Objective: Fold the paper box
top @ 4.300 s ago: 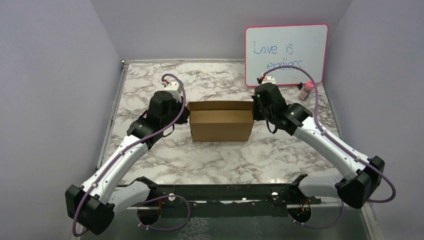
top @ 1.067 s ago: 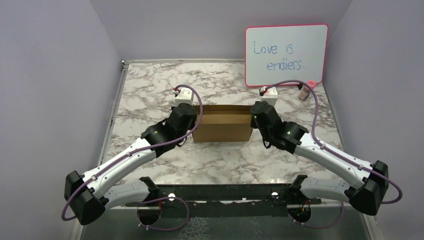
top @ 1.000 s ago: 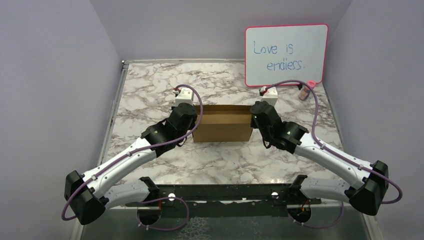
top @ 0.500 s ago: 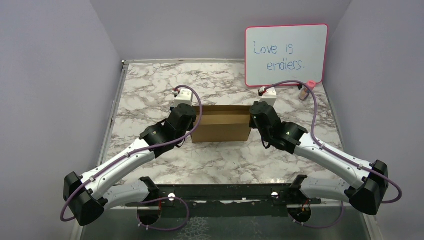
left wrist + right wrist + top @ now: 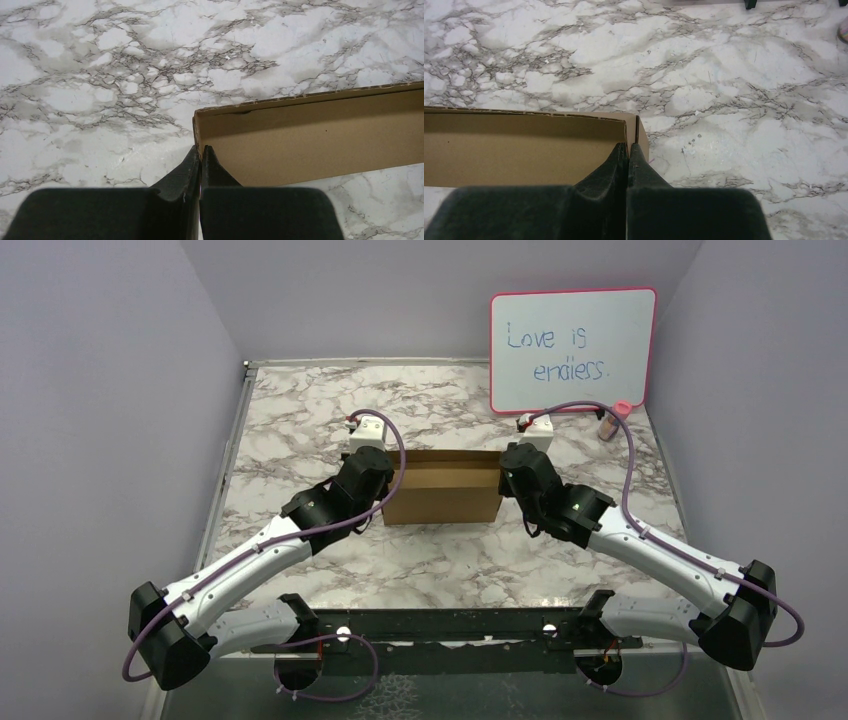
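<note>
The paper box [image 5: 442,490] is plain brown cardboard, standing open-topped in the middle of the marble table [image 5: 440,410]. My left gripper [image 5: 386,482] is at its left end. In the left wrist view the left gripper [image 5: 201,148] is shut, its tips meeting at the top edge of the paper box's [image 5: 310,135] left end wall. My right gripper [image 5: 503,476] is at the right end. In the right wrist view the right gripper [image 5: 627,146] is shut too, tips at the top edge of the paper box's [image 5: 524,150] doubled right end wall.
A pink-framed whiteboard [image 5: 572,348] with blue writing leans on the back wall at the right. A small bottle [image 5: 607,425] stands below its right corner. Purple walls close in the table on the left, back and right.
Since the earliest frame both wrists have moved from beside the box's ends to above its end walls. Over the last second the box has shifted slightly left; the arms have barely moved.
</note>
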`<state>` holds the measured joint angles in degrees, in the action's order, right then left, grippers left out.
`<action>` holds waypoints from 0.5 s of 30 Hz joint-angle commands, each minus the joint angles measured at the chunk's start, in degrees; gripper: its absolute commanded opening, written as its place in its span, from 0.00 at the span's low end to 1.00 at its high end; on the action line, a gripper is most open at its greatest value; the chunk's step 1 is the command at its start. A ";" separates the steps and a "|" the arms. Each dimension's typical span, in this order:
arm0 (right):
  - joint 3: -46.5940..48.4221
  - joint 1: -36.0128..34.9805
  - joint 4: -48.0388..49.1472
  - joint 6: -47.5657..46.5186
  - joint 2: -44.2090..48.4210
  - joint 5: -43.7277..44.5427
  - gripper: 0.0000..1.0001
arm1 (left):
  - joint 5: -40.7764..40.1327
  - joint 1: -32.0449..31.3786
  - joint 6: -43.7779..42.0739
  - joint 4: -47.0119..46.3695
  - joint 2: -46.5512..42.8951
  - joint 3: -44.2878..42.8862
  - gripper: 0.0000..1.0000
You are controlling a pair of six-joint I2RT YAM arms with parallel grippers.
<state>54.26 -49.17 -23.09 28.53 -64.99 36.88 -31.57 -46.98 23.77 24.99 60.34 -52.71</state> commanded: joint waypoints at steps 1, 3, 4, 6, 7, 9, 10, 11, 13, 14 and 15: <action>-2.36 -1.05 -1.18 3.10 -2.14 -8.16 0.02 | 9.89 -1.09 2.25 -2.93 1.51 -0.77 0.00; -2.39 -1.02 -1.03 3.19 -2.04 -8.14 0.02 | 10.99 -1.15 2.50 -3.39 1.62 -0.61 0.00; -2.47 -1.10 -1.00 3.17 -1.99 -8.21 0.02 | 10.97 -1.22 2.46 -3.45 1.56 -0.56 0.00; -2.49 -1.05 -0.97 3.14 -2.01 -8.23 0.02 | 9.57 -1.26 1.67 -3.31 1.14 -0.52 0.00; -2.60 -1.06 -0.99 3.11 -1.96 -8.14 0.02 | 8.16 -1.20 0.91 -3.03 0.67 -0.59 0.00; -2.62 -1.05 -1.04 3.11 -2.10 -8.09 0.02 | 4.54 -1.23 -0.91 -1.91 -0.16 -1.12 0.00; -2.63 -1.06 -1.05 3.11 -2.14 -8.03 0.02 | 2.53 -1.19 -1.89 -1.09 -0.47 -1.66 0.00; -2.63 -1.03 -1.02 3.11 -2.18 -7.99 0.02 | 0.90 -1.25 -3.02 -0.14 -0.77 -2.33 0.00; -2.68 -1.06 -0.97 3.07 -2.29 -7.97 0.02 | -1.66 -1.25 -5.09 1.16 -1.13 -3.47 0.00; -2.67 -1.08 -0.99 3.05 -2.35 -8.02 0.02 | -2.29 -1.21 -6.05 1.37 -1.43 -3.84 0.00; -2.67 -1.06 -0.91 3.10 -2.38 -8.06 0.02 | -2.61 -1.23 -7.17 1.43 -1.66 -3.93 0.00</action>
<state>53.95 -49.17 -22.11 28.69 -65.14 36.58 -32.91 -47.07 21.30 26.17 60.34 -53.34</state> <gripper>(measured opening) 0.034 0.006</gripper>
